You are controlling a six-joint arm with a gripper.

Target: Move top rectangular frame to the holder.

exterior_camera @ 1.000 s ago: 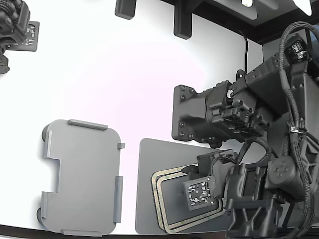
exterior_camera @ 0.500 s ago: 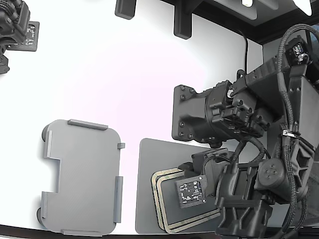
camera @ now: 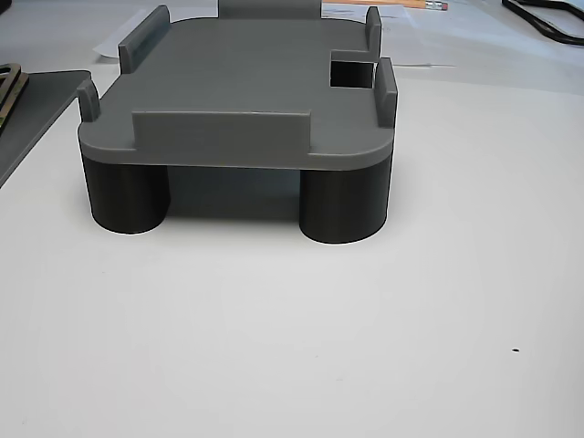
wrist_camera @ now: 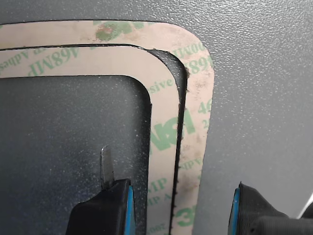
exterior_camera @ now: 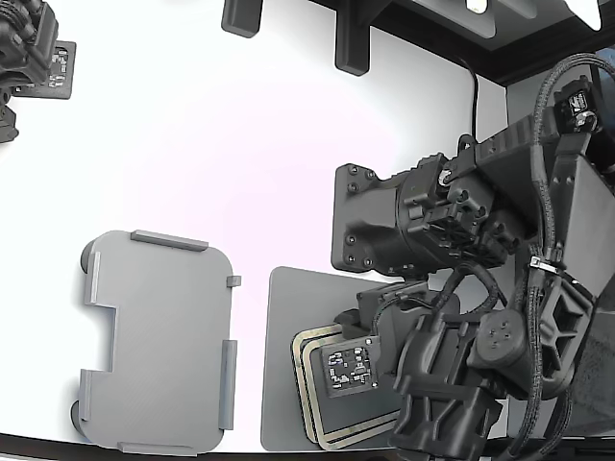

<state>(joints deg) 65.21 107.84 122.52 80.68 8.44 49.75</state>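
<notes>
Two beige frames with green print lie stacked and slightly offset on the dark grey mat (wrist_camera: 259, 98). The top rectangular frame (wrist_camera: 164, 132) sits a little inward of the lower frame (wrist_camera: 198, 122). My gripper (wrist_camera: 178, 208) is open and hangs just above one rounded corner. One fingertip (wrist_camera: 105, 196), with a thin blade, is over the frames' open middle, and the other fingertip (wrist_camera: 249, 210) is over the mat outside them. In the exterior view the frames (exterior_camera: 309, 384) are partly hidden under my wrist (exterior_camera: 384, 365). The light grey holder (exterior_camera: 159, 341) stands to the exterior view's left, with nothing on it.
The dark shoulder of my arm sits just behind the mat (exterior_camera: 288, 307). Another device (exterior_camera: 29, 53) is at the far left corner. In the other view the holder (camera: 246, 91) stands on round feet, with the mat's edge (camera: 36, 109) beside it.
My arm has swung toward the exterior view's left. The wrist with its circuit board now sits further over the stacked frames. The frames and the holder have not moved.
</notes>
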